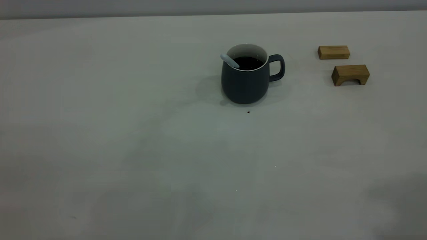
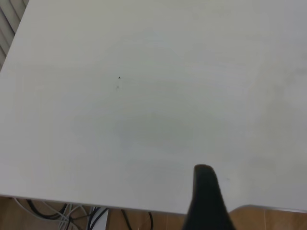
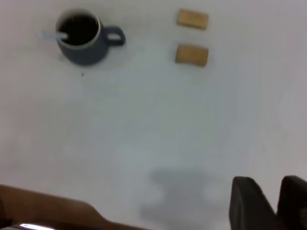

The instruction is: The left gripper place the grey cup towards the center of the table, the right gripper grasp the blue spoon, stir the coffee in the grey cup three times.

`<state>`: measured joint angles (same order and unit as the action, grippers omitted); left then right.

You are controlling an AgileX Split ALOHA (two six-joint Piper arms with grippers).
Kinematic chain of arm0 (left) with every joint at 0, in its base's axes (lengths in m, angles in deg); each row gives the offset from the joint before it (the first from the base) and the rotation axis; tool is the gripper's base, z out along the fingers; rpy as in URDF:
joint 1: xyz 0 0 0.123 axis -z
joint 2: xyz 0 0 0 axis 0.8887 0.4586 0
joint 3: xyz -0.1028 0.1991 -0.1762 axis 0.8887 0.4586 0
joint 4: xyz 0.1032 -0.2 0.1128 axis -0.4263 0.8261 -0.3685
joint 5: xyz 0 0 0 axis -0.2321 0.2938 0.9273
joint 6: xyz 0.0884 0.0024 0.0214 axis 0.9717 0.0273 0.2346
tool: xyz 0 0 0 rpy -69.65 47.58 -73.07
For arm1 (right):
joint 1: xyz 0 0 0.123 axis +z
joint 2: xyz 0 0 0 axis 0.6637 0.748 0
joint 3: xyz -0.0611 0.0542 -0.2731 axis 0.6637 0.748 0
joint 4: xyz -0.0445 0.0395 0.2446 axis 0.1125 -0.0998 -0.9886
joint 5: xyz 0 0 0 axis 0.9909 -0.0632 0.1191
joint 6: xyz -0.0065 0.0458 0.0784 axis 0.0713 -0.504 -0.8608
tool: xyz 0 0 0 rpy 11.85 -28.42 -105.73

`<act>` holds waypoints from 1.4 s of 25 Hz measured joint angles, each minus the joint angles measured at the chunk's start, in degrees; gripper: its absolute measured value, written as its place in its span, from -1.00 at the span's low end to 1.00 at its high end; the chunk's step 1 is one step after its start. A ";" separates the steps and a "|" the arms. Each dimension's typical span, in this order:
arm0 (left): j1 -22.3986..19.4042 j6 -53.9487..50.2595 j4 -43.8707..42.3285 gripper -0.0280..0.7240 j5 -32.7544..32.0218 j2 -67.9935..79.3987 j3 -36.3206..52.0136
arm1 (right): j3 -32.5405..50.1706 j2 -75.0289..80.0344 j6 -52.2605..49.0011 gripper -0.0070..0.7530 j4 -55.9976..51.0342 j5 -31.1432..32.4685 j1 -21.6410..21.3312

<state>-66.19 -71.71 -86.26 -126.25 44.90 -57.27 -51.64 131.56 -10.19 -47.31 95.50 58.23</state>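
The grey cup (image 1: 245, 83) stands upright past the middle of the table (image 1: 133, 143), its handle pointing right, with dark coffee (image 1: 247, 62) inside. The blue spoon (image 1: 229, 61) leans in the cup, its pale handle resting over the left rim, held by nothing. Neither gripper shows in the exterior view. In the right wrist view the cup (image 3: 81, 50) is far off, and my right gripper (image 3: 268, 184) hangs near the table's edge, open by a narrow gap with nothing in it. Of the left gripper only one dark finger (image 2: 205, 191) shows, above the table's edge over bare tabletop.
Two wooden blocks lie right of the cup: a flat one (image 1: 333, 52) farther back and an arched one (image 1: 350, 74) nearer. A tiny dark speck (image 1: 248, 112) sits just in front of the cup. Cables hang below the table edge (image 2: 72, 211).
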 joint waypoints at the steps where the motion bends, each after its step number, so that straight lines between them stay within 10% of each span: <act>1: 0.00 0.00 0.00 0.63 0.00 0.00 0.00 | 2.52 -3.56 0.00 -0.49 -0.01 0.00 0.00; 14: 0.00 0.00 0.00 0.63 0.00 0.00 0.00 | 24.03 -36.56 0.49 -0.45 1.49 -1.10 -14.75; 35: 0.00 0.00 0.01 0.63 0.00 0.00 0.00 | 37.29 -48.86 4.22 -0.38 -5.51 -5.81 -15.15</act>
<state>-66.19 -71.71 -86.25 -126.25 44.90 -57.27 -14.34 82.70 -5.97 -52.82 89.69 43.08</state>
